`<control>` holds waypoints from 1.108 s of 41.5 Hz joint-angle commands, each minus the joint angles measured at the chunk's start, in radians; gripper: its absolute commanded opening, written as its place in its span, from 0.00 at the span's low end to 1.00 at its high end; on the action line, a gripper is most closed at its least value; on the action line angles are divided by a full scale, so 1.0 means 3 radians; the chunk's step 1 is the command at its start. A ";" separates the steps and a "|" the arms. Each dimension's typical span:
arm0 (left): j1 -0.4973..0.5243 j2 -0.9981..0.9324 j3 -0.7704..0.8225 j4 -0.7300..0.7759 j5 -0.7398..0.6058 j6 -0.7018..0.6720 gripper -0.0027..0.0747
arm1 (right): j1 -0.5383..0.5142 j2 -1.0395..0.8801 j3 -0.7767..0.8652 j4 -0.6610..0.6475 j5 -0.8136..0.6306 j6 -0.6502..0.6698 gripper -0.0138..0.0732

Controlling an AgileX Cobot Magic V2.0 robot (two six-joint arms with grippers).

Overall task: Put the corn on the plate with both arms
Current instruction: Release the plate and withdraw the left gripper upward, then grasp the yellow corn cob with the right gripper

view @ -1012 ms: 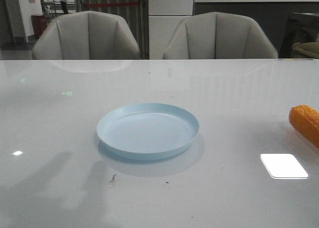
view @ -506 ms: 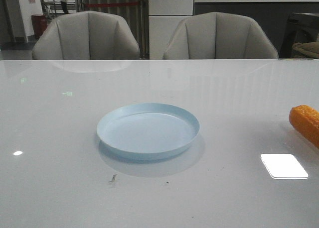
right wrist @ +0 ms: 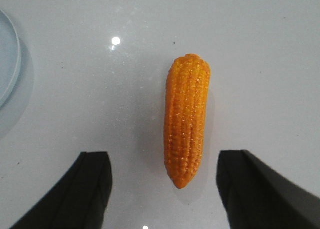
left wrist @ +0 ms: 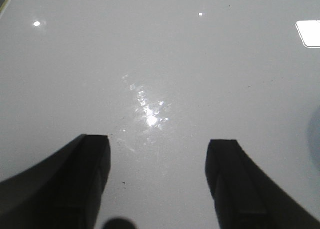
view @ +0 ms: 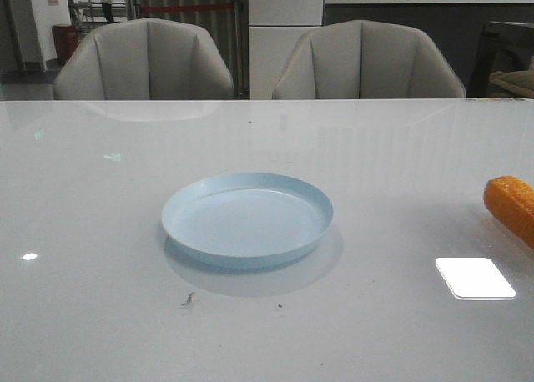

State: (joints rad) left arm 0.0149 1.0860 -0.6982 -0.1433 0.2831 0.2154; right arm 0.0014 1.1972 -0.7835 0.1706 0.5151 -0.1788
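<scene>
The pale blue plate [view: 247, 219] sits empty at the middle of the white table. The orange corn [view: 511, 205] lies on the table at the right edge of the front view, cut off by the frame. In the right wrist view the whole corn [right wrist: 187, 120] lies lengthways, tapered end toward my right gripper [right wrist: 164, 161], which is open above it with the tip just inside the gap. The plate's rim [right wrist: 11, 64] shows at that view's edge. My left gripper [left wrist: 158, 146] is open and empty over bare table. Neither gripper shows in the front view.
Two grey chairs [view: 146, 61] [view: 367, 61] stand behind the table's far edge. A bright light reflection [view: 475, 278] lies on the table near the corn. Small dark specks [view: 188, 299] mark the table in front of the plate.
A faint shadow at the lower left of the table, seen a second ago, has gone. The plate and corn have not moved.
</scene>
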 commanded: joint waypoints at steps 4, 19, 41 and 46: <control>-0.0002 -0.0075 -0.0090 -0.0096 -0.0063 -0.0042 0.65 | -0.0017 0.0363 -0.0606 -0.0027 0.0169 -0.0023 0.79; -0.0002 -0.0075 -0.0090 -0.0103 0.0063 -0.0042 0.65 | -0.0028 0.1406 -0.1675 -0.0062 0.0654 -0.0007 0.79; -0.0002 -0.0075 -0.0090 -0.0103 0.0258 -0.0042 0.65 | -0.0170 0.2179 -0.1882 -0.0283 0.1028 0.0205 0.79; -0.0002 -0.0075 -0.0090 -0.0103 0.0260 -0.0042 0.65 | -0.0170 0.2268 -0.1882 -0.0283 0.1008 0.0205 0.79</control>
State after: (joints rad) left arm 0.0149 1.0860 -0.6982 -0.1602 0.4164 0.2154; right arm -0.0442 1.9127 -1.3150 0.0866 0.8326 -0.1175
